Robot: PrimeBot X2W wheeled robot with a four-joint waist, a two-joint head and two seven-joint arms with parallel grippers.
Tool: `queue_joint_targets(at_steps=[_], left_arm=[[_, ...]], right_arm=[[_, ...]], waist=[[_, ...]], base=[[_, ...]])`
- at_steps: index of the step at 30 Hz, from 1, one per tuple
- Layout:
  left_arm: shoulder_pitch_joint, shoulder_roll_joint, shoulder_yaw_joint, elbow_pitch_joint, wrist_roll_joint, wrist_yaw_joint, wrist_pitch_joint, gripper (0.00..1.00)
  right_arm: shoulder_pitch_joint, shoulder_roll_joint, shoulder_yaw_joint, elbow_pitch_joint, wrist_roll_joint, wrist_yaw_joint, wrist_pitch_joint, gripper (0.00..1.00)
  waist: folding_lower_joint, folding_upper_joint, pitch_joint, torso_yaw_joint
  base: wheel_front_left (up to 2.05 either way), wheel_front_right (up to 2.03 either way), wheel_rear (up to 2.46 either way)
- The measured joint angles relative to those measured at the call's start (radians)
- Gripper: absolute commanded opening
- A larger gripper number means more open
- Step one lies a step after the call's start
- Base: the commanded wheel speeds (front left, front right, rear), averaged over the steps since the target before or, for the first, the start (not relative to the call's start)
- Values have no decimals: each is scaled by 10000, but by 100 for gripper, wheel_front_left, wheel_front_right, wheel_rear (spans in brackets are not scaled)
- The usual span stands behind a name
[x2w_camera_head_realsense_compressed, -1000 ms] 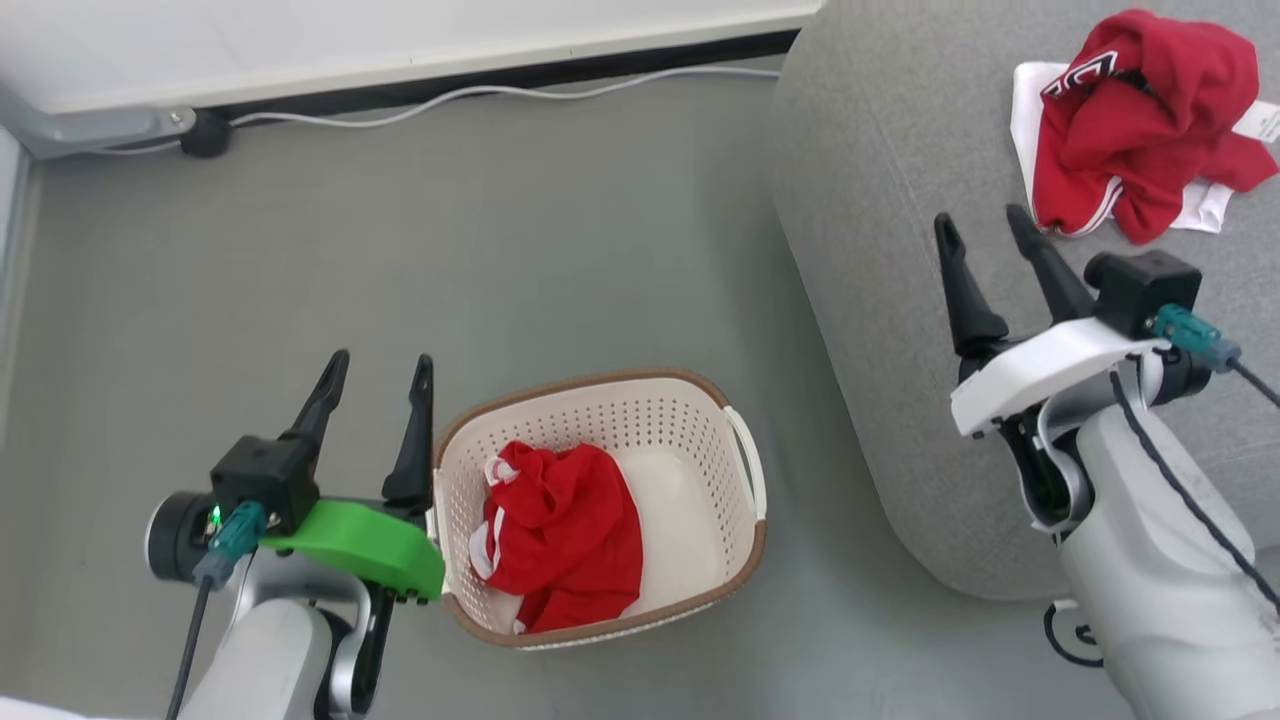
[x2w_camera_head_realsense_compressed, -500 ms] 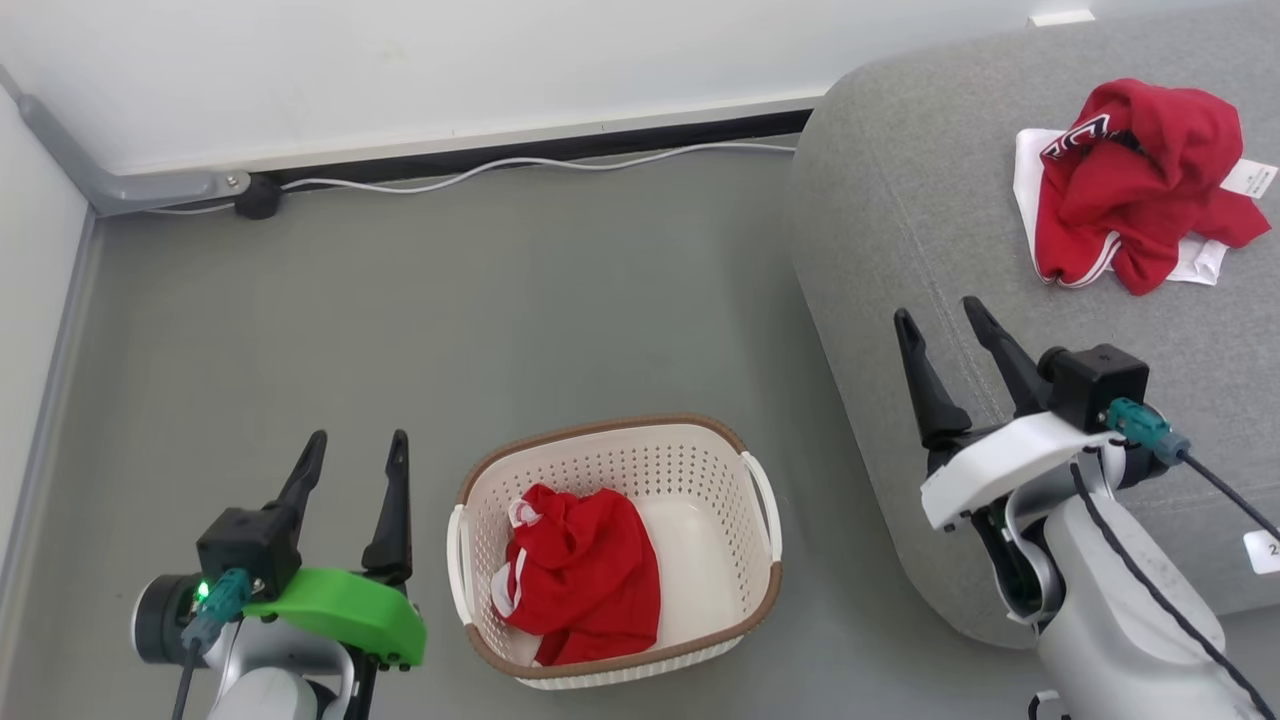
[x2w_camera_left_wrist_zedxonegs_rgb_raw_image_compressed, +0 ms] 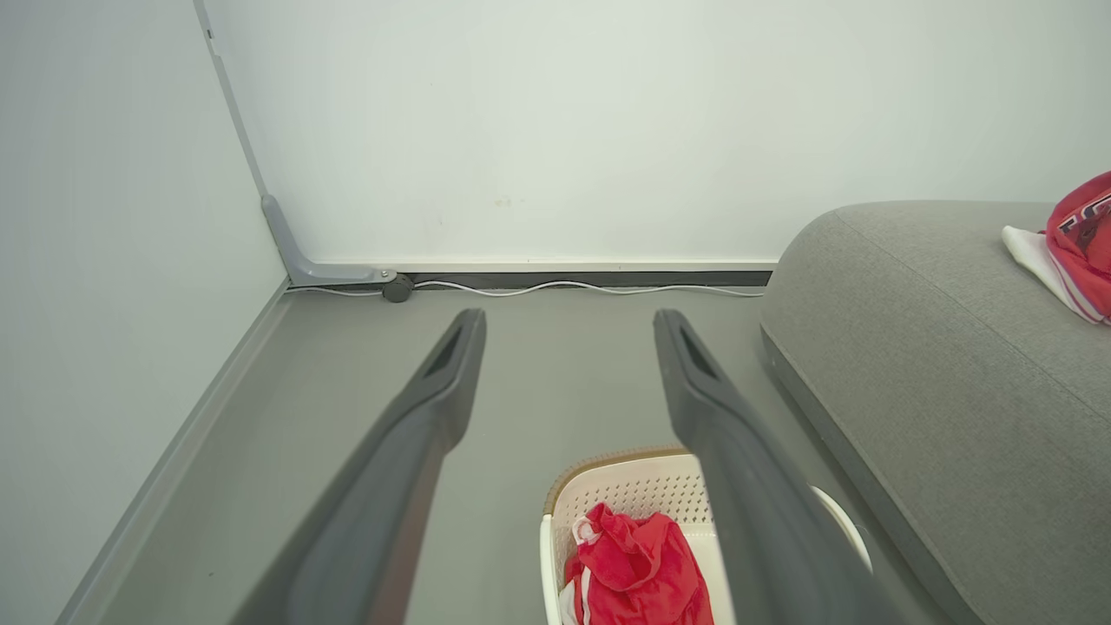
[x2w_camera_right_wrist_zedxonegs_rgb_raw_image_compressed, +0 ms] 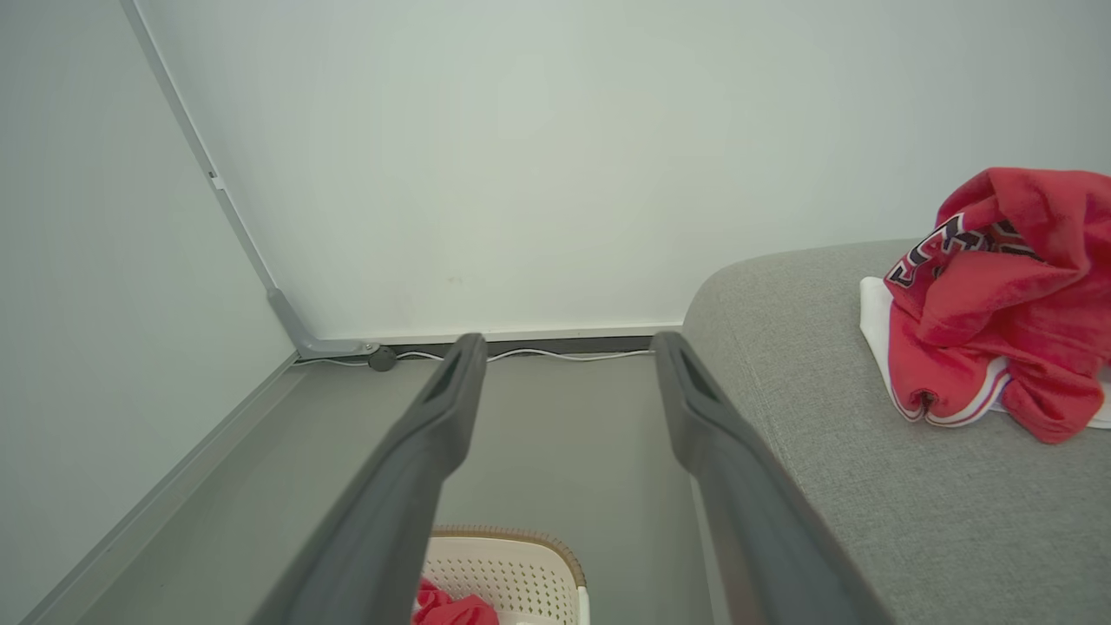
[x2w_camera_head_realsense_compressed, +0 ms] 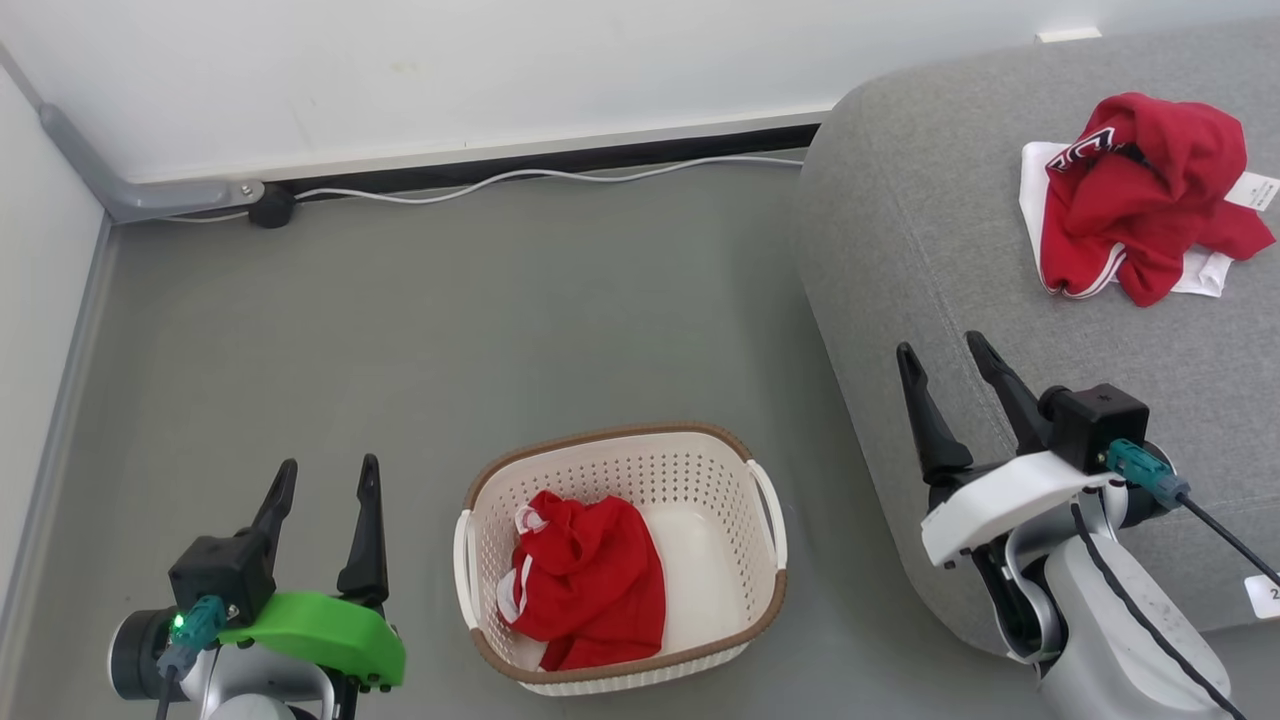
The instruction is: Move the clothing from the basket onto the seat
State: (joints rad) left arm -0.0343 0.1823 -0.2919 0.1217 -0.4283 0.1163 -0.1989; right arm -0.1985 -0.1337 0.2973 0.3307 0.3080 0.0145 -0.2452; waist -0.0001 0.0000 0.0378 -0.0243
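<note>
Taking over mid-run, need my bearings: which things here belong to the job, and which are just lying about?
Job: red clothing, lying in the basket; grey seat; red jersey already on it.
Lying about: white cable along the wall; grey conduit; white cloth under the jersey.

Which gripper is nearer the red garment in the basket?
Left. The left gripper sits just beside the basket holding the garment; the right gripper is farther off, over the edge of the seat.
</note>
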Motion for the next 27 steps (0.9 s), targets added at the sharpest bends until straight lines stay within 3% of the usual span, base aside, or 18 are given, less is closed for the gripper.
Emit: queue_joint_targets(at_steps=[27], left_arm=[[205,-205,270,-339,209,75,132,100]], right_arm=[[645,-199,8,-1246,0,-251,589,100]], waist=[[1,0,77,104]], base=[[0,0,0]])
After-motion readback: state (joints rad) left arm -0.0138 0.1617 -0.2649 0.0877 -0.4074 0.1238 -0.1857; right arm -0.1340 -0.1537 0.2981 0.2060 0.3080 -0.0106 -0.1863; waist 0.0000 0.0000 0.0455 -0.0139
